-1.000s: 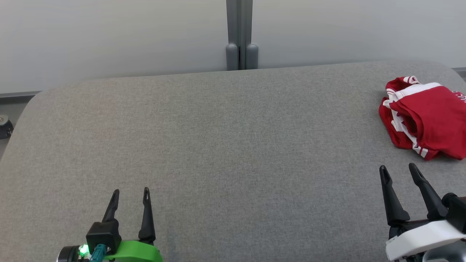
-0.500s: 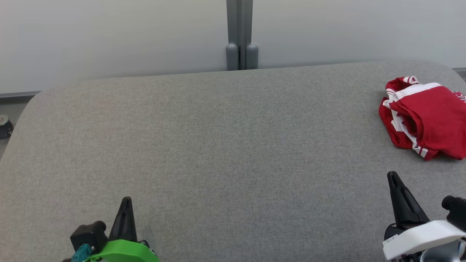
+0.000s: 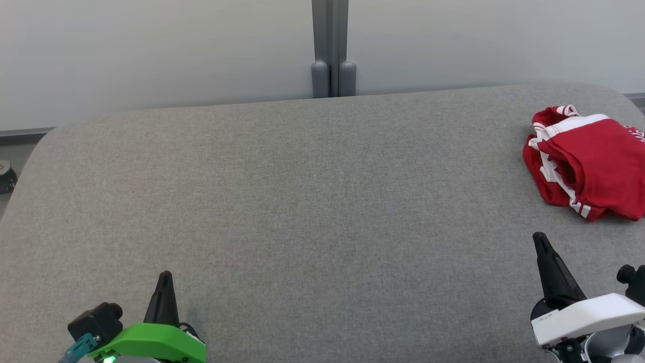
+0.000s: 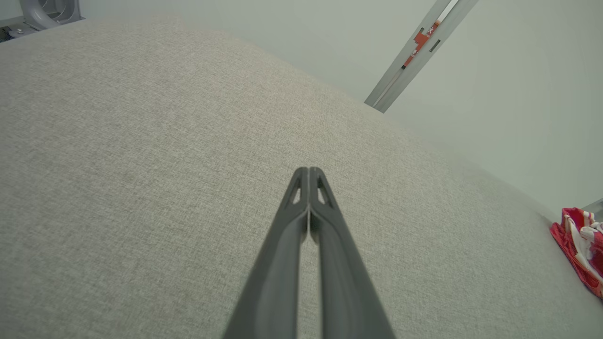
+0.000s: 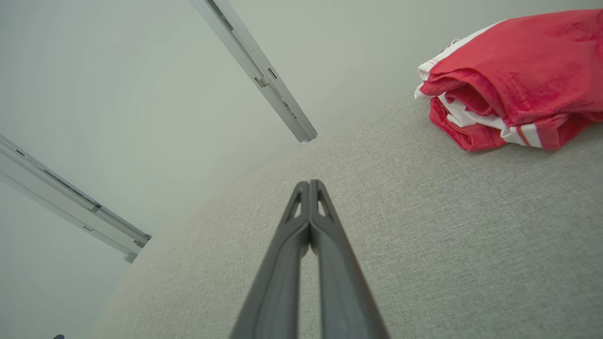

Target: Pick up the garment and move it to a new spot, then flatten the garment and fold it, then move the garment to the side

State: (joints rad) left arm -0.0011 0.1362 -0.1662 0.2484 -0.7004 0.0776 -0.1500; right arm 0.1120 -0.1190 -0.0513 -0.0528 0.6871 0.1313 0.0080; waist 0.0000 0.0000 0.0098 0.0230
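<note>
The red garment (image 3: 592,161), fine-mesh cloth with white striped trim, lies in a loosely folded bundle at the desk's (image 3: 302,201) far right corner. The desk surface is coarse grey woven fabric with rounded corners. Left end effector (image 3: 165,277) and right end effector (image 3: 540,241): tapered dark fingers clenched together, grasping nothing.

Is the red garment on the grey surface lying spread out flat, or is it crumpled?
Neither, it is folded. The red garment sits in a bundle of layered folds, with its white-striped edges tucked between them.
</note>
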